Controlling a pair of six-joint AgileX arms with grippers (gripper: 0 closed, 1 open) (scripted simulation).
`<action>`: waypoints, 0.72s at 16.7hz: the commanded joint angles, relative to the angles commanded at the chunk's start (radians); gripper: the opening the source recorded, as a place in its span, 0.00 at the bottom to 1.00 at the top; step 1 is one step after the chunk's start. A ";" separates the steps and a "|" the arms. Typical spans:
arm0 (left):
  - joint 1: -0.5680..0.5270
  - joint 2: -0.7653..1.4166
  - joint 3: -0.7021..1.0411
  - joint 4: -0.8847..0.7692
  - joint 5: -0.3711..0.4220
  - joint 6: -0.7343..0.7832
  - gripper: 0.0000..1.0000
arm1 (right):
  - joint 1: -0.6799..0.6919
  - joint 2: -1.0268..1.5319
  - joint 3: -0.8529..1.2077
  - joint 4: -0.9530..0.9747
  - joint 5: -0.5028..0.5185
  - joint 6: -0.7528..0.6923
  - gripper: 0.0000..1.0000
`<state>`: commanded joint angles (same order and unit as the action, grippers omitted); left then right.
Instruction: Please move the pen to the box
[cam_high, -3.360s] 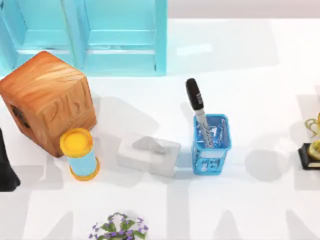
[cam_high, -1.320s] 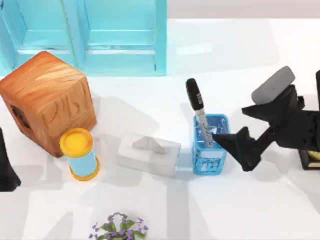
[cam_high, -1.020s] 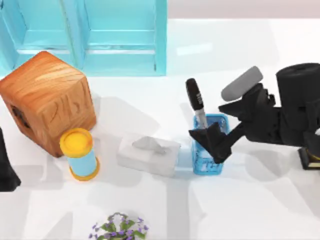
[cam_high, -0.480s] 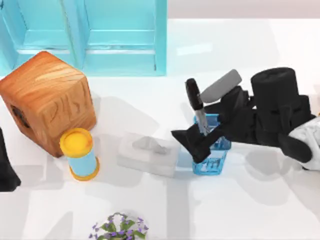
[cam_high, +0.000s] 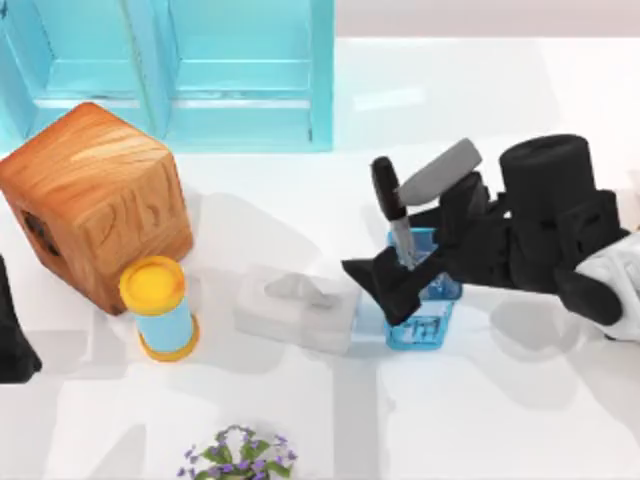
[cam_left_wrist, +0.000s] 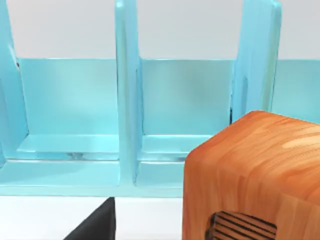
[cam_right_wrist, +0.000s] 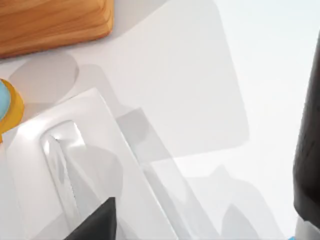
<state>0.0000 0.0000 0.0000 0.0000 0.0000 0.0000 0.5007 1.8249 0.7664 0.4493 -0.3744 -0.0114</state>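
Writing: the blue mesh basket (cam_high: 425, 305) carries pale marks on its front face that are too small to read; the wooden box (cam_high: 95, 200) has raised shapes on its side that I cannot make out as letters.
Count: one pen, one basket, one wooden box, one white tissue box (cam_high: 297, 308), one yellow-capped blue cylinder (cam_high: 158, 307), one turquoise shelf unit (cam_high: 170, 70), one small purple-flowered plant (cam_high: 237, 455).
Pen look: the pen (cam_high: 392, 207) has a thick glossy black cap and a slim light grey-white barrel.
Pen place: it stands tilted in the basket, cap up and leaning toward the table's far edge, right of the table's middle.
Right gripper: the right gripper (cam_high: 398, 262) is at the basket, one dark finger low in front of the basket's left side, the other behind the pen's barrel; whether the fingers press on the pen I cannot tell.
Left gripper: the left arm (cam_high: 12, 340) sits at the table's left edge, beside the wooden box.
Table: white table (cam_high: 480, 420).
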 joint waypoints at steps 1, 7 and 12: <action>0.000 0.000 0.000 0.000 0.000 0.000 1.00 | 0.000 0.000 0.000 0.000 0.000 0.000 0.32; 0.000 0.000 0.000 0.000 0.000 0.000 1.00 | 0.000 0.000 0.000 0.000 0.000 0.000 0.00; 0.000 0.000 0.000 0.000 0.000 0.000 1.00 | 0.000 0.000 0.000 0.000 0.000 0.000 0.00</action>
<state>0.0000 0.0000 0.0000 0.0000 0.0000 0.0000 0.5007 1.8249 0.7664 0.4493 -0.3744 -0.0114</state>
